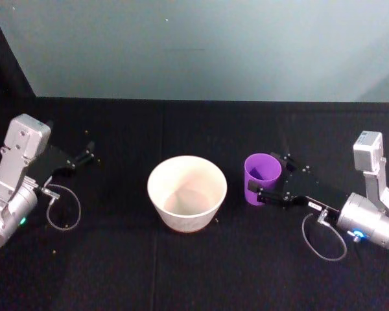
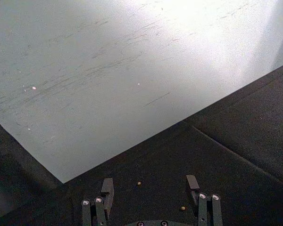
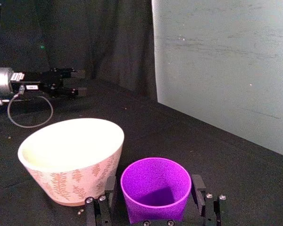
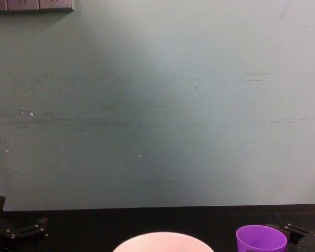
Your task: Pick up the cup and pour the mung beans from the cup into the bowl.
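The cup (image 3: 155, 188) stands upright on the black cloth (image 1: 181, 272), just beside the bowl (image 1: 187, 193) on its right side, apart from it by a narrow gap; its inside looks plain purple and I cannot make out mung beans in it; whether any lie in the bowl I cannot tell either

The right gripper (image 1: 264, 178) comes from the side of the cup far from the bowl and has the cup between its jaws; the jaws are open, one finger (image 3: 198, 188) on each side of the wall, with a thin gap on both sides, so nothing is gripped yet

In my judgement the step is the grasp; it is better to close slowly and evenly, because the tapered, smooth wall can slip upward out of the pads; a grip at middle height should keep the cup level during the lift; the bowl is near, so the lift should go straight up before any tilt toward its rim

The left gripper (image 1: 84, 155) rests well to the left of the bowl, jaws open and empty, with two loose beans (image 2: 139, 183) on the cloth near it
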